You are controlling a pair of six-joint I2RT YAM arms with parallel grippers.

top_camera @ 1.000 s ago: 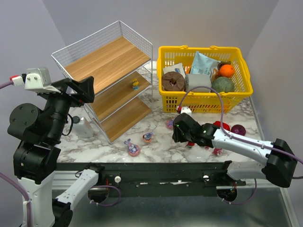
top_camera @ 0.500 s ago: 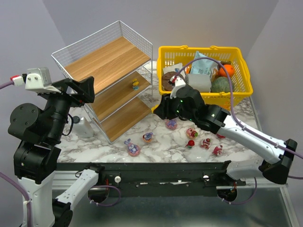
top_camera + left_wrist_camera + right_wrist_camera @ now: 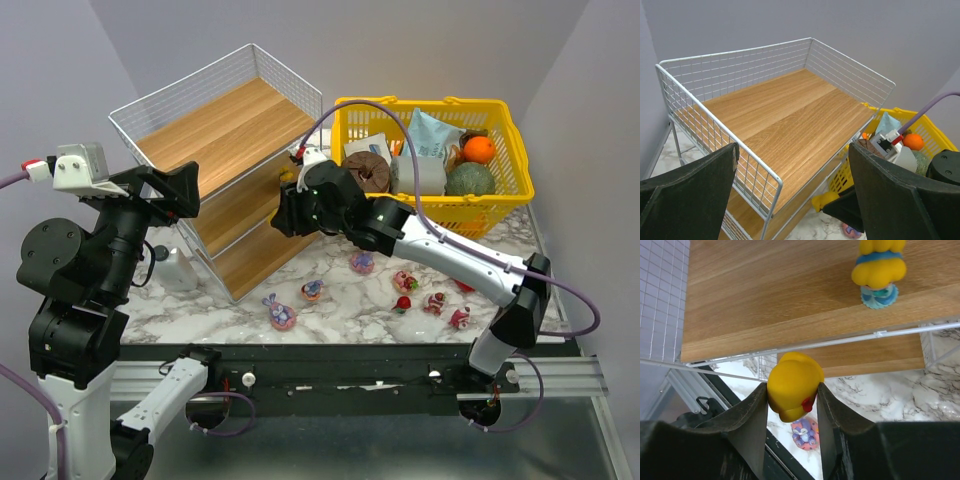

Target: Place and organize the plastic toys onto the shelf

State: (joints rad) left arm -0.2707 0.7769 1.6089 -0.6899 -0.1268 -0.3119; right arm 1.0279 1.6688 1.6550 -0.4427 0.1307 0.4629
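Note:
The shelf (image 3: 225, 130) is a slanted white wire rack with wooden boards, at the back left; it also shows in the left wrist view (image 3: 785, 120) and the right wrist view (image 3: 765, 290). My right gripper (image 3: 286, 220) is shut on a yellow duck toy (image 3: 794, 385), held at the front edge of the middle board (image 3: 790, 325); the duck also shows in the left wrist view (image 3: 826, 200). A yellow and blue toy (image 3: 878, 272) stands on that board. Several pink, purple and red toys lie on the marble table (image 3: 362, 262) (image 3: 405, 281) (image 3: 280, 315). My left gripper (image 3: 185, 190) is open and empty, above the shelf's left side.
A yellow basket (image 3: 500, 200) of groceries stands at the back right, close behind the right arm. A small white object (image 3: 175, 270) sits left of the shelf's foot. A purple cable (image 3: 350, 110) loops over the basket.
My right arm has swung from the table's front right up and left to the shelf with the yellow duck in its jaws. The left arm has not moved.

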